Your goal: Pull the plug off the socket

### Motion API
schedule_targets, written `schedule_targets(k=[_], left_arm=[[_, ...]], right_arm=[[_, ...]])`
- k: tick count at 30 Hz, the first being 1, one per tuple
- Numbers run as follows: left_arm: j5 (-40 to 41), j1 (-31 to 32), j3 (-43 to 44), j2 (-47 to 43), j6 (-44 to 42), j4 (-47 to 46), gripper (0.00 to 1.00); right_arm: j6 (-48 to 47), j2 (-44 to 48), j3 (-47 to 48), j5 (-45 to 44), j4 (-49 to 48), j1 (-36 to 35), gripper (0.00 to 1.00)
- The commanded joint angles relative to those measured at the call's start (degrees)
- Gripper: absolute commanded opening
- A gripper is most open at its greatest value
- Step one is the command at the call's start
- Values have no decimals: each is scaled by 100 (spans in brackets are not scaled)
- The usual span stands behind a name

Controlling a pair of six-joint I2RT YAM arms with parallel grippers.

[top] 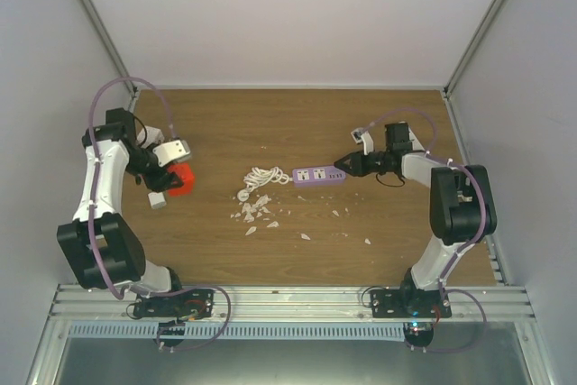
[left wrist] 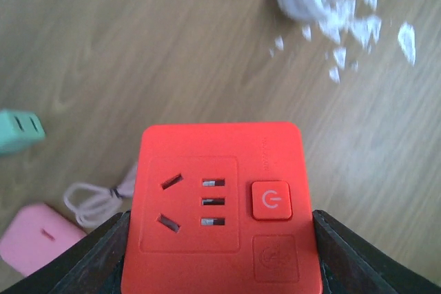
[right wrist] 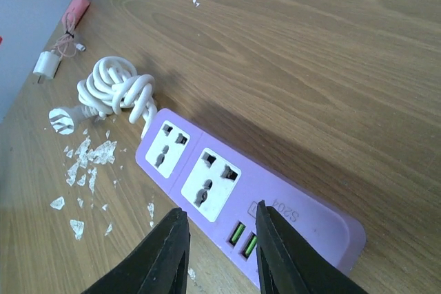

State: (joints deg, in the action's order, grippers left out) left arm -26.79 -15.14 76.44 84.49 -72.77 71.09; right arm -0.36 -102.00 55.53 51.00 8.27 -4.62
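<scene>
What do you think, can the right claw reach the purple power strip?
Probably yes. The right claw sits at the end of the purple power strip, jaws slightly apart, with nothing between them. The white cord coils at the far end.

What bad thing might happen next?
The red socket is pinched only at its edges by the left fingers, so it might slip out. The right fingers stand open over the strip; closing there might shove it and drag its cord through the shards.
</scene>
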Motion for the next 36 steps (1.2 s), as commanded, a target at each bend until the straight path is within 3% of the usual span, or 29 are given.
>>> schedule_targets(k=[1,11,25,31,36], left_arm=[[893,-77,-447,-323,-493,258,30],[1800,229,-903,3,145,20,32],[2635,980,-467,1349,1429,106,33],[2932,1186,-177,1771,1808,111,37],[3009,1365,26,2062,2016,168,47]], right_arm=[[-224,145,140,-106,45,-85,29],[-454,188,198,-119,82,-205,29],[-1208,547,186,-258,357,-211,30],[-1460,616,153,-284,429,-213,32],[-1690,641,185,-300,539,-213,35]])
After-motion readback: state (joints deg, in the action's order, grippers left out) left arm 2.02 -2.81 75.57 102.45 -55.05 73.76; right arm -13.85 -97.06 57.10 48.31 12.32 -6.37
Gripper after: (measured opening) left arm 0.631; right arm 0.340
